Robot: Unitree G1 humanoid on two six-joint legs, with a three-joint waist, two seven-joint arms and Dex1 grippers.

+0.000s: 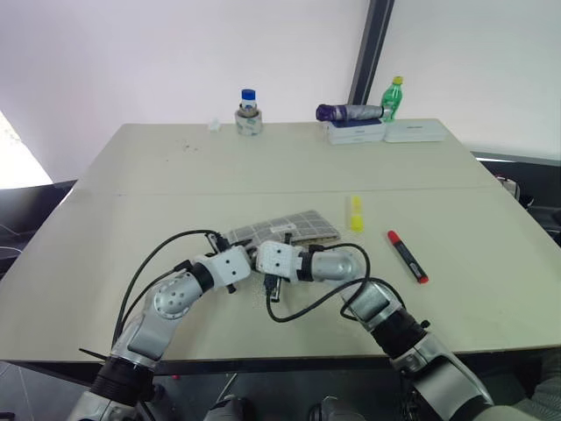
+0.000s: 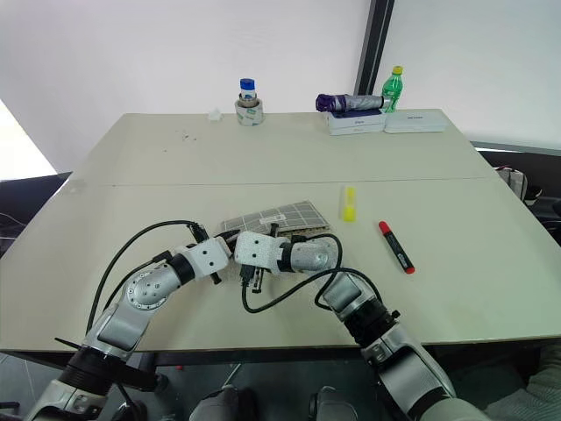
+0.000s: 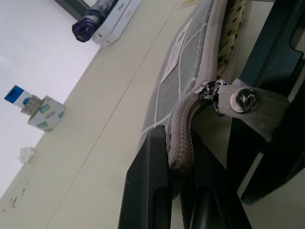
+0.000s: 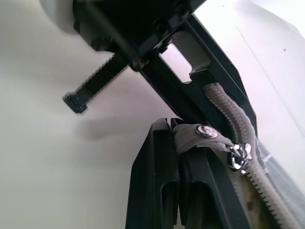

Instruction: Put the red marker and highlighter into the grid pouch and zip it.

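The grid pouch point(image 1: 285, 230) lies flat on the table just past my two grippers. My left gripper point(image 3: 178, 152) is shut on the fabric end of the pouch's zipper edge. My right gripper point(image 4: 183, 143) comes in from the other side, shut on the grey zipper pull tab point(image 4: 202, 136) right beside the left fingers. The metal slider point(image 3: 209, 90) sits near that held end, and beyond it the pouch gapes, showing a pale lining. The yellow highlighter point(image 1: 356, 213) lies on the table to the right of the pouch. The red marker point(image 1: 407, 255) lies farther right.
At the table's far edge stand a tape roll with a blue-capped jar point(image 1: 249, 114), white boxes with a folded purple umbrella point(image 1: 351, 112), and a green bottle point(image 1: 394, 98). Black cables point(image 1: 298, 311) loop off both wrists near the front edge.
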